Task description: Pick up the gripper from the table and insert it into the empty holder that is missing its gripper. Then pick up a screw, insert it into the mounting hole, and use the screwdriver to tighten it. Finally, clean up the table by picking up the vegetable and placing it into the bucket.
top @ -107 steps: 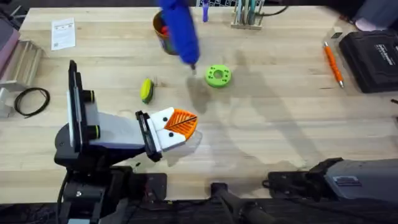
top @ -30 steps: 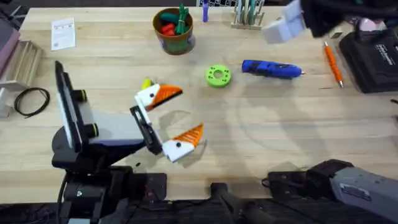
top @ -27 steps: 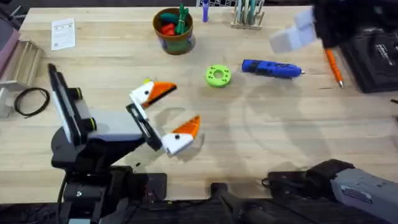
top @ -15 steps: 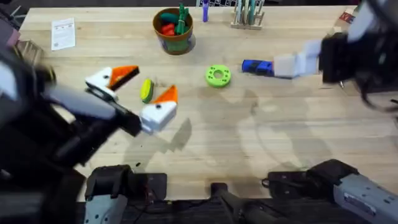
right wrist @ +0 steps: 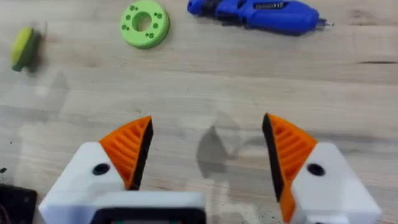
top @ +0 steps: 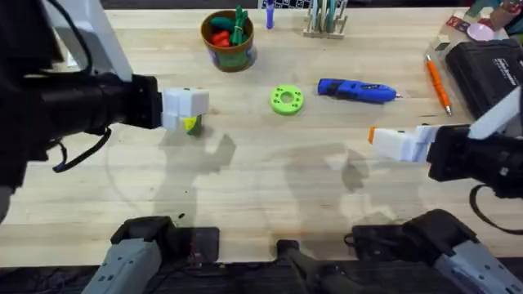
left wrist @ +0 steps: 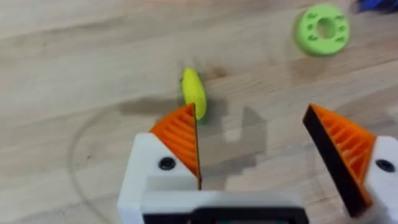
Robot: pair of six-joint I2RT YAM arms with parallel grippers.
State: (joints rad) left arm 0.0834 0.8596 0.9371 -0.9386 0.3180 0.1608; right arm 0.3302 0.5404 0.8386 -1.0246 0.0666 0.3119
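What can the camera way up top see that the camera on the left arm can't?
Only the overhead view takes in the bucket with red and green toys inside, the whole blue screwdriver, the slim orange pen-like tool and the right gripper.

Only the left wrist view looks between the left gripper's jaws, which stand wide apart, with the yellow vegetable lying whole on the table beyond them.

Both share the green disc and that vegetable.

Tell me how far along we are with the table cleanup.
The blue screwdriver lies on the table beside the green disc, so it looks finished with. In hand: the left claw is open above the yellow vegetable, not yet gripping. Left: grasp it and drop it into the bucket. The right claw hangs open, empty.
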